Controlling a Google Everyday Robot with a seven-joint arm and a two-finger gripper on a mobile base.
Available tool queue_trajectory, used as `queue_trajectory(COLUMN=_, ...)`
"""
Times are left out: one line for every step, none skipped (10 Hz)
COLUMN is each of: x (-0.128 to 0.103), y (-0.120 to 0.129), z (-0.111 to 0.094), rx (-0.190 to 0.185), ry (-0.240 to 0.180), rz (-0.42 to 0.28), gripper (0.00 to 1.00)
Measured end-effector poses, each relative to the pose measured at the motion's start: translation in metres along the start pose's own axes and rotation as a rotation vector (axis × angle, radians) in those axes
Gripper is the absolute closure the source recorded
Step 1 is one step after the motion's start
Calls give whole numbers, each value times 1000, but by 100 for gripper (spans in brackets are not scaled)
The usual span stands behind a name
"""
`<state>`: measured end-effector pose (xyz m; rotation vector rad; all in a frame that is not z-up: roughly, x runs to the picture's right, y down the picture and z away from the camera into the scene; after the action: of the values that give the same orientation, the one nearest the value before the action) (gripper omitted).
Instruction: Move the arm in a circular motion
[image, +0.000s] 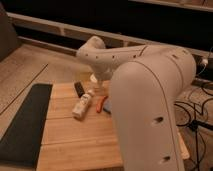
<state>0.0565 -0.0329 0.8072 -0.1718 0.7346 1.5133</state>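
The arm (150, 100) is large, smooth and cream-white, with small dark screw holes. Its thick near segment fills the right half of the camera view. A slimmer segment reaches left to a rounded joint (94, 50), then turns down toward the wooden table (75, 145). The gripper (100, 79) hangs at the end of that downward part, well above the table's far edge, mostly hidden behind the arm.
A white bottle (82, 105) lies on the table, with a small dark object (79, 88) behind it and an orange and blue item (104, 104) to its right. A black mat (25, 122) lies along the table's left side. Cables (200, 110) trail on the floor at right.
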Motion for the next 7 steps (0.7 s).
queue_trajectory(x=-19, y=-14, z=4, rx=-14, ry=-10, rz=35, gripper=35)
queue_trajectory(x=-37, y=-24, z=7, rx=-37, ry=-26, rz=68, gripper=35)
queue_trajectory(x=-60, y=-33, z=5, rx=-82, ry=-52, rz=109, gripper=35)
queue_trajectory(x=-80, y=-37, z=3, rx=-129, ry=-76, rz=133, gripper=35)
queue_trajectory(x=-96, y=-33, z=-2, rx=-174, ry=-98, rz=129, gripper=35)
queue_trajectory(x=-109, y=-18, z=-7, rx=-227, ry=-119, rz=79, gripper=35)
queue_trajectory(x=-111, y=17, z=-15, rx=-277, ry=-127, rz=-30, gripper=35)
